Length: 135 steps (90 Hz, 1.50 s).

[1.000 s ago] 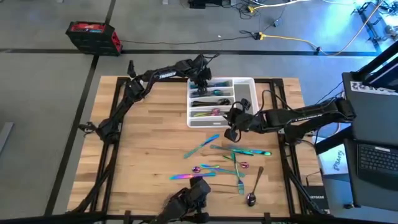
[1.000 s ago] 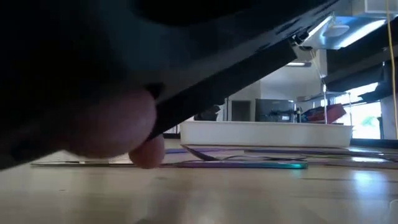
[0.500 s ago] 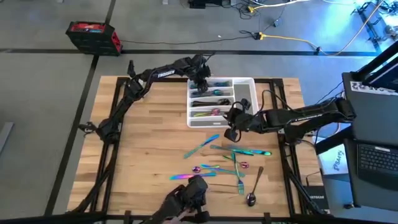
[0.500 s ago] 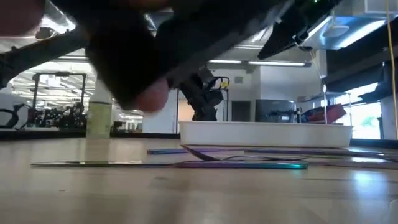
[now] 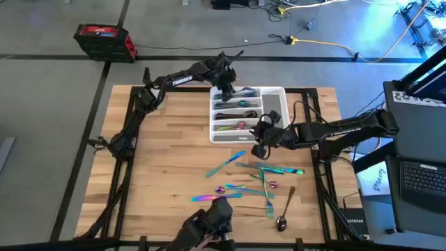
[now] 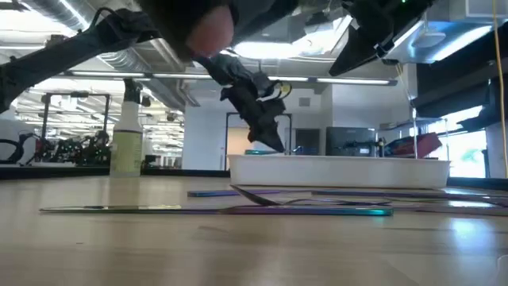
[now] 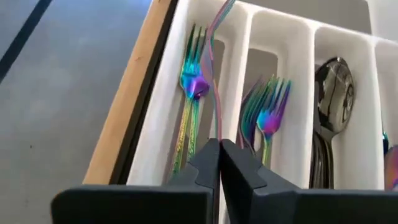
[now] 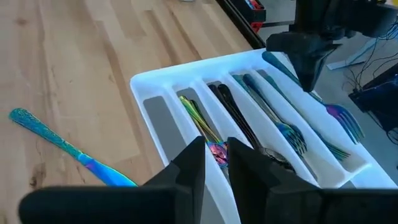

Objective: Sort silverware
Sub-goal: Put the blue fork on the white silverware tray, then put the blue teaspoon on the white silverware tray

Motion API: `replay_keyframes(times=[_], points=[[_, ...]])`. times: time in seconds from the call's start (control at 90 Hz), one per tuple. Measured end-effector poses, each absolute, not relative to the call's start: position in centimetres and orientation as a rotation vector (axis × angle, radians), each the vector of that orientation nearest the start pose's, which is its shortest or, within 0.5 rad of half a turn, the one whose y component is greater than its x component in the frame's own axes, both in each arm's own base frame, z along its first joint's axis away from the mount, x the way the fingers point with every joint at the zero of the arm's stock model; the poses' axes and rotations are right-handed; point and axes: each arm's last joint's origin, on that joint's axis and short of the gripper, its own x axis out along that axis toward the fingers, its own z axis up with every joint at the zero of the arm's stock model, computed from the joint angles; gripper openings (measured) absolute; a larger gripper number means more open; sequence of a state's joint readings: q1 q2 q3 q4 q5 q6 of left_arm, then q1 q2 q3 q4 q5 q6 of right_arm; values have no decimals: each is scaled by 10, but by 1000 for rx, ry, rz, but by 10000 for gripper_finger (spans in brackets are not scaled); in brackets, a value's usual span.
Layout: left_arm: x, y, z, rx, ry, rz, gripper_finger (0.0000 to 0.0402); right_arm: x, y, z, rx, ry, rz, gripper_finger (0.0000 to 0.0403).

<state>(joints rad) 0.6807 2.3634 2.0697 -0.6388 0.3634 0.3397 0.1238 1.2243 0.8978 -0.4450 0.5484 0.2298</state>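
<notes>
The wooden table (image 5: 174, 153) stands on a grey concrete floor (image 5: 56, 90) crossed by dark lines. A red case (image 5: 104, 40) sits beyond it, cables (image 5: 313, 43) trail nearby (one yellow), and a laptop (image 5: 421, 178) rests alongside. Ceiling ducts (image 6: 95, 16) run overhead.

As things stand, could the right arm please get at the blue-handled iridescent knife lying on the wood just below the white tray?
Probably yes. The right pincer hangs empty beside the white compartmented plastic tray, and the blue-handled iridescent knife lies flat on bare wood close by, with nothing between them.
</notes>
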Motion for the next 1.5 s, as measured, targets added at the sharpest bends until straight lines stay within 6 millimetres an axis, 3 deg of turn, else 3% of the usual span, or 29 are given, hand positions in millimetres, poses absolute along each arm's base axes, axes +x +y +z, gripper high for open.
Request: replay_keyframes(times=[0.311, 0.678, 0.867, 1.1, 1.222, 1.322, 1.5], points=[[405, 317, 197, -67, 897, 157, 12, 248, 16, 266, -40, 680, -483, 51], [408, 318, 199, -100, 848, 148, 172, 248, 16, 266, -39, 679, -484, 51], [403, 303, 216, -236, 823, -8, 195, 248, 17, 266, -18, 675, -477, 51], [385, 255, 261, -142, 738, -51, 157, 245, 46, 266, -114, 665, -414, 51], [357, 223, 277, -114, 603, 31, 135, 241, 59, 266, -132, 638, -432, 51], [324, 184, 266, -125, 509, 111, 125, 239, 67, 267, -143, 617, -419, 51], [273, 78, 215, -167, 291, 167, 118, 251, 82, 261, -32, 575, -350, 51]])
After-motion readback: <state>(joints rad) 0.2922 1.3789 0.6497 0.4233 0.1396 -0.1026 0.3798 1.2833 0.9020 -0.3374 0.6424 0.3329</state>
